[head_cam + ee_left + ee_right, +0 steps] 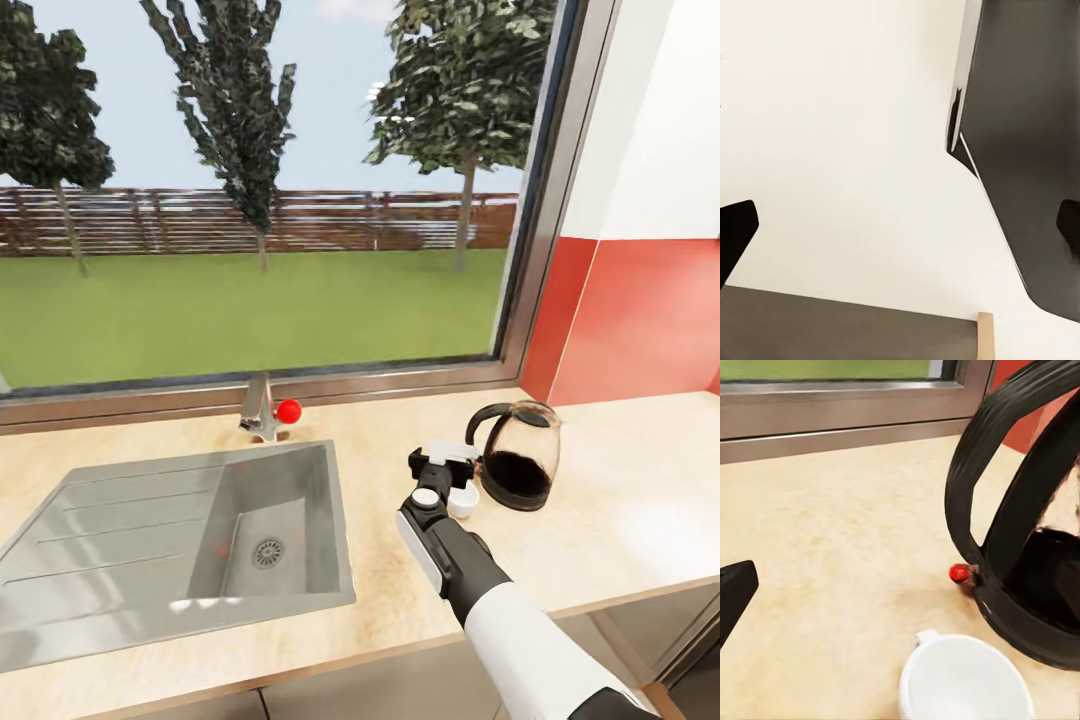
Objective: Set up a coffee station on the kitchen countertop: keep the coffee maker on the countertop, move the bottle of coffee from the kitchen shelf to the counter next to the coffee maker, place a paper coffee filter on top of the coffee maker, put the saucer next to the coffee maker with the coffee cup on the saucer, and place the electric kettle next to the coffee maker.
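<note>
Nearest you, your right arm (520,620) rises from the lower right of the head view, white sleeve then black wrist, reaching out over the tan worktop (400,620). To the left, a steel sink (170,550) is sunk into the worktop, with a tap (262,410) and its red knob behind it. Moving right, your right claw (445,468) hangs just over the small white cup (462,500), its fingers spread and holding nothing. The cup stands just beside the glass kettle (520,455), near its black handle. Treat the cup as light, stiff, smooth and breakable; pinching its rim looks safest, since the handle is tiny. The kettle is likely heavier and its glass slippery, so take it by the handle. Your left claw (900,232) is also spread and empty, facing a pale wall.
</note>
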Controlling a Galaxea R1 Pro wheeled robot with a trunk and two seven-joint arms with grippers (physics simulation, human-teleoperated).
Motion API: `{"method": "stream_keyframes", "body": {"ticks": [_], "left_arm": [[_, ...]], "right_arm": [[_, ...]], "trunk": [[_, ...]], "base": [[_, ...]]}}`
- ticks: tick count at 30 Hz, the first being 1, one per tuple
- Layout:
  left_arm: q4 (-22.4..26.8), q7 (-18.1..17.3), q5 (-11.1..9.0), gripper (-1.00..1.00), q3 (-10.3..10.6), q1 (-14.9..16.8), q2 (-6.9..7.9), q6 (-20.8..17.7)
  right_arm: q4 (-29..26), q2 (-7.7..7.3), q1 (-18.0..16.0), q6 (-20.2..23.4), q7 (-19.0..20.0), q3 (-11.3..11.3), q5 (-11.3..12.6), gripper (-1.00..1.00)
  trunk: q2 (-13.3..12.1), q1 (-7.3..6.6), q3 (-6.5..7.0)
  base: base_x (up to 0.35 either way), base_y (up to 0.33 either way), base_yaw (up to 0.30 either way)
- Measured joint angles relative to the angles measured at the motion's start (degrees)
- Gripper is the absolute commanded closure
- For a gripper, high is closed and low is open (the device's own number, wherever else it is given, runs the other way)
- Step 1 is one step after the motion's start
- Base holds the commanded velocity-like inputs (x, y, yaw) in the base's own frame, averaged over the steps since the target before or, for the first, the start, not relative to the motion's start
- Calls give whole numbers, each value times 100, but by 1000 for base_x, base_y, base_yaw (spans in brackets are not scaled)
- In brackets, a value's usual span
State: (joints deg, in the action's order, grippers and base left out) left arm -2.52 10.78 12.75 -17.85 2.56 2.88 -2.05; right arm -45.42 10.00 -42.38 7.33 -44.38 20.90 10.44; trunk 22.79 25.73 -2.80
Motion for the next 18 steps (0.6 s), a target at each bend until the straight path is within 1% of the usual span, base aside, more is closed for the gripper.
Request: {"method": "stream_keyframes", "body": {"ticks": [3, 11, 14, 18], "left_arm": [[0, 0, 0, -100, 2, -1, 1, 0], [0, 0, 0, -100, 5, -1, -8, 0], [0, 0, 0, -100, 3, -1, -8, 0], [0, 0, 0, -100, 0, -1, -8, 0]], "right_arm": [[14, 0, 0, 0, 0, -7, 1, -100], [21, 0, 0, -13, 0, -10, -4, -100], [21, 0, 0, -23, 0, -15, -5, -100], [66, 0, 0, -27, 0, -15, -4, -100]], "trunk": [[0, 0, 0], [-1, 2, 0], [-1, 0, 0], [-1, 2, 0]], "base": [[140, 0, 0], [17, 0, 0], [141, 0, 0], [29, 0, 0]]}}
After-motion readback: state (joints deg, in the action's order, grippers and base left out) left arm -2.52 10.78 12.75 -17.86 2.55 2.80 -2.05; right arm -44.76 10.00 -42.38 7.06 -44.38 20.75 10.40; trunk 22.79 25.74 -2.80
